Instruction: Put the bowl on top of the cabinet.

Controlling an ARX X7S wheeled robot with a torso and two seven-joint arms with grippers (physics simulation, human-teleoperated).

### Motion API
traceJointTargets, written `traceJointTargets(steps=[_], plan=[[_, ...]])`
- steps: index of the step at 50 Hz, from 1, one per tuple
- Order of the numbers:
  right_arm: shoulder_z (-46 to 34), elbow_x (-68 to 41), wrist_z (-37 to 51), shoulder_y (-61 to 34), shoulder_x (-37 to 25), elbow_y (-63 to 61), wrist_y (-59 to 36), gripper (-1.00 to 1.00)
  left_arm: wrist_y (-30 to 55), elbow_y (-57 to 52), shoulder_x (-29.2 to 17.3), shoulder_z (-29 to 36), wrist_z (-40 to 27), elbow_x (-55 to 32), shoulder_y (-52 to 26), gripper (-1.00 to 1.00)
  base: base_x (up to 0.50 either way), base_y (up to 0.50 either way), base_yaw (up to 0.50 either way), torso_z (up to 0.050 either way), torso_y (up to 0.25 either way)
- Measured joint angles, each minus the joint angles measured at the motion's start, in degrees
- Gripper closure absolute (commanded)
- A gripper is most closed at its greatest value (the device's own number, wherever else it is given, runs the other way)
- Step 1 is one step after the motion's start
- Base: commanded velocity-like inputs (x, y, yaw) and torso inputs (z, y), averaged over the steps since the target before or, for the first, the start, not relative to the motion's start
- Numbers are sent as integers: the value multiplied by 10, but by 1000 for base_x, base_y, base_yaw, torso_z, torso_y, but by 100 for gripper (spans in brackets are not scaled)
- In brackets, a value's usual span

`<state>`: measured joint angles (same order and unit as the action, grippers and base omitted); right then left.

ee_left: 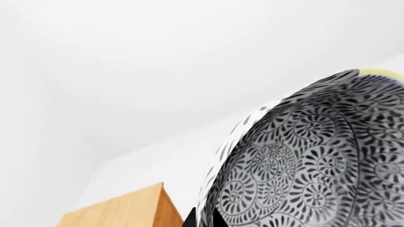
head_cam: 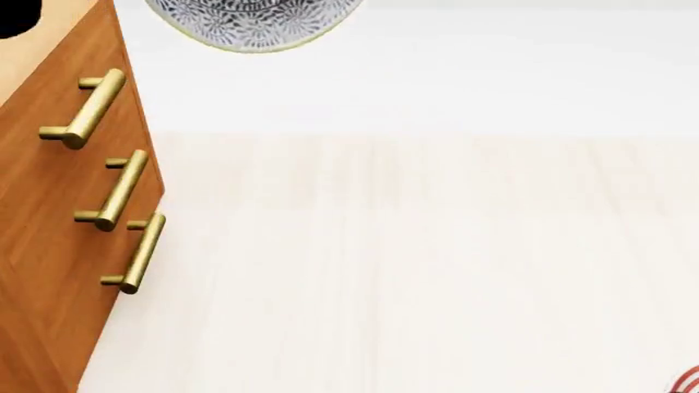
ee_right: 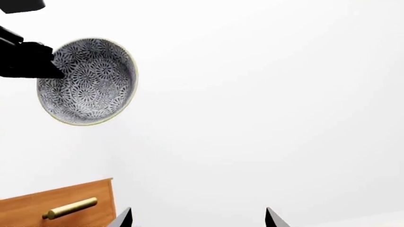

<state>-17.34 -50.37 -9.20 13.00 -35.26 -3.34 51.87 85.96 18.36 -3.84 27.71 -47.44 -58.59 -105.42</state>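
A pale, whitewashed wood-plank tabletop (head_cam: pixel 437 270) fills most of the head view, its boards running from near to far. Beyond it rises a plain white wall (head_cam: pixel 492 74). At the near right corner, a sliver of a white plate with red rings (head_cam: pixel 688 381) shows, mostly cut off.

Pale wood-grain tabletop (head_cam: pixel 437 270), plain white wall (head_cam: pixel 459 74), soft even light, no visible shadows
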Motion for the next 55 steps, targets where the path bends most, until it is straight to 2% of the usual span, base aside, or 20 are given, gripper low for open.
traceJointTargets(steps=[21, 38, 55], plan=[[7, 5, -5, -2, 7, 0, -12, -100, 4, 87, -30, -218, -157, -128, -23, 100, 0, 0, 0, 0, 0], [17, -15, -19, 5, 7, -1, -11, -100, -48, 137, -32, -305, -214, -176, -33, 100, 0, 0, 0, 0, 1], [24, -13, -24, 7, 11, -3, -17, -100, -147, 99, -46, -381, -288, -182, 14, 100, 0, 0, 0, 0, 0]])
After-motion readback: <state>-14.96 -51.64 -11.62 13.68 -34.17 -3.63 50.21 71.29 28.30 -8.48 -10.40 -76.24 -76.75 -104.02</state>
